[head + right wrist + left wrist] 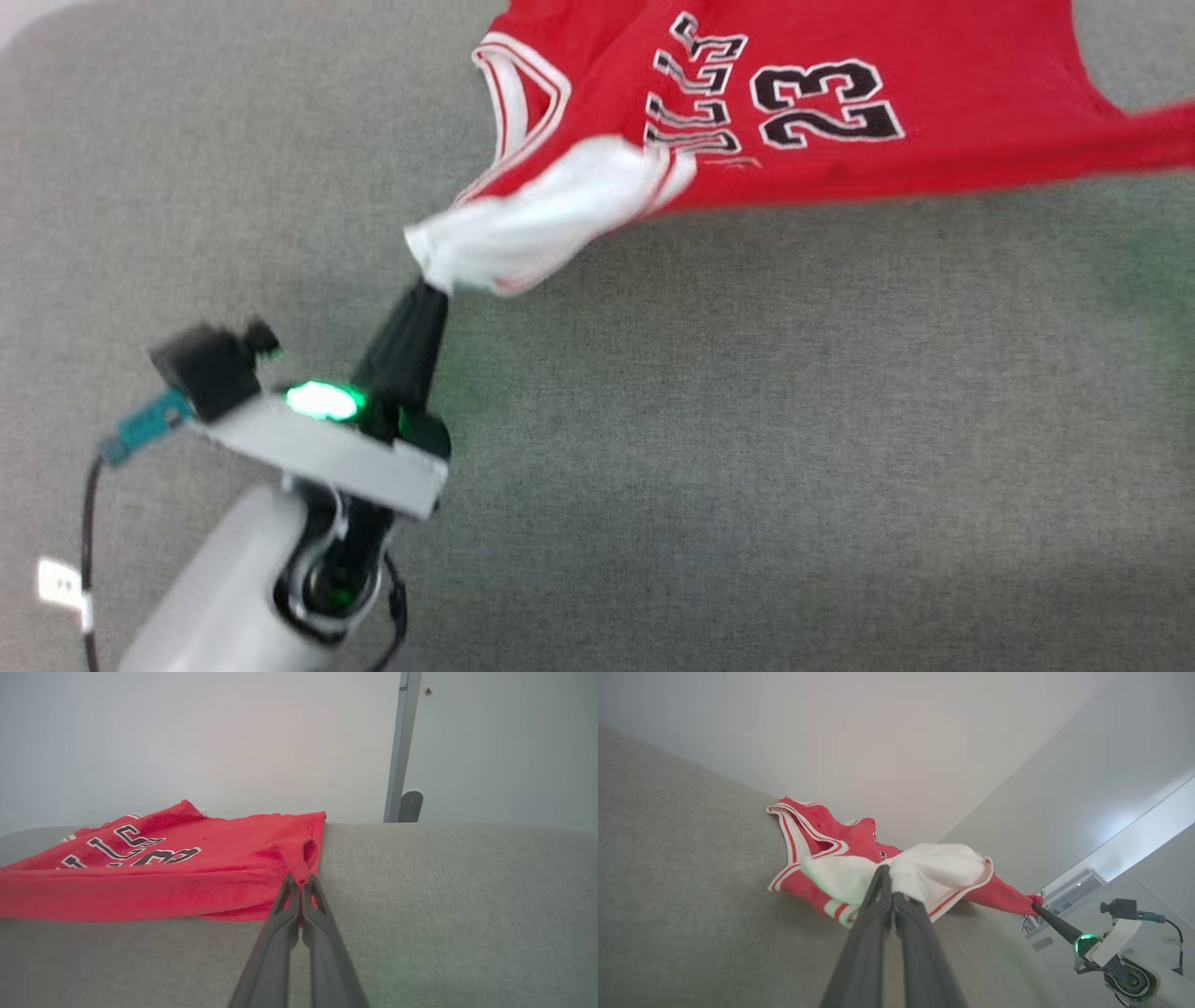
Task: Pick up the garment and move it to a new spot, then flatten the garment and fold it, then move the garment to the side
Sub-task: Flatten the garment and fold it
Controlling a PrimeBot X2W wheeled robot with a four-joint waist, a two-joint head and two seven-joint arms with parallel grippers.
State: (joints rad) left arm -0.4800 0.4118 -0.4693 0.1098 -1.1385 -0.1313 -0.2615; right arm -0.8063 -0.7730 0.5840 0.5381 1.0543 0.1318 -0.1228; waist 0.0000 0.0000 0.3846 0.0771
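Note:
The garment point(971, 65), a red jersey with black "23" lettering and a white sleeve, stretches across the top of the head view on a grey fabric surface point(747, 420). My left gripper point(431, 287) is shut on the bunched white sleeve point(523, 224), pulling it to a point. In the left wrist view the fingers point(882, 896) pinch that sleeve, with the garment point(822, 826) behind it. My right gripper point(299, 882) is shut on a red corner of the garment point(187, 891) at its other end. The left wrist view shows the right gripper point(1035, 904) at the far red tip.
The grey surface runs wide below the garment in the head view. A pale wall stands behind the surface's far edge. A grey upright post point(402, 746) and a small dark rounded part point(411, 805) stand beyond that edge in the right wrist view.

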